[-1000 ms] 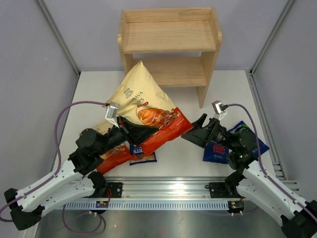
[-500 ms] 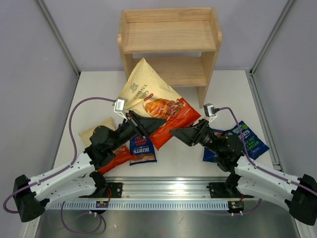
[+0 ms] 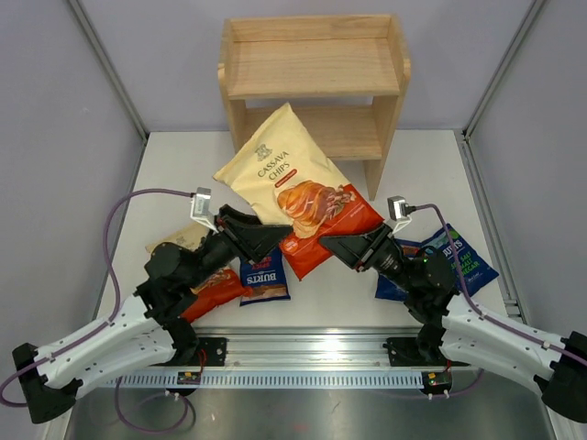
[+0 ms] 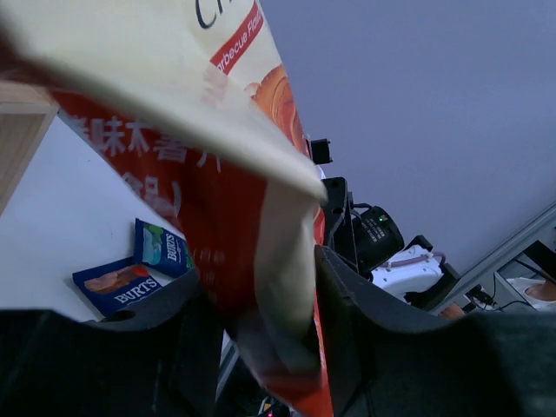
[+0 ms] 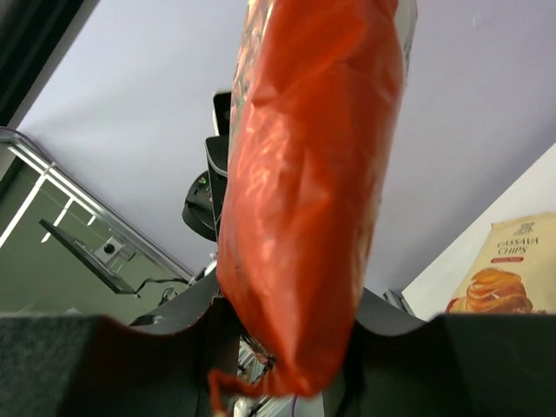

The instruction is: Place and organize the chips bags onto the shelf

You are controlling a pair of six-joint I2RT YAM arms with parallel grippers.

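Observation:
A large cream-topped, orange-red chips bag (image 3: 292, 183) hangs tilted over the table in front of the shelf (image 3: 313, 66), its cream top toward the lower tier. My left gripper (image 3: 278, 240) is shut on its red bottom edge from the left; the bag (image 4: 217, 200) fills the gap between the fingers (image 4: 343, 321). From the right, my right gripper (image 3: 332, 246) is shut on the same red edge (image 5: 308, 191). A second large bag (image 3: 209, 284) lies under my left arm. A small blue BURTS bag (image 3: 264, 278) lies beside it.
Two more blue bags lie at the right, one with green lettering (image 3: 461, 258) and one (image 3: 394, 285) partly under my right arm. Both shelf tiers hold nothing. Metal frame rails edge the table at left and right.
The right gripper moved in and closed on the bag's red edge. The bag shifted slightly right and lies flatter. The left arm drew back a little and its jaws widened slightly.

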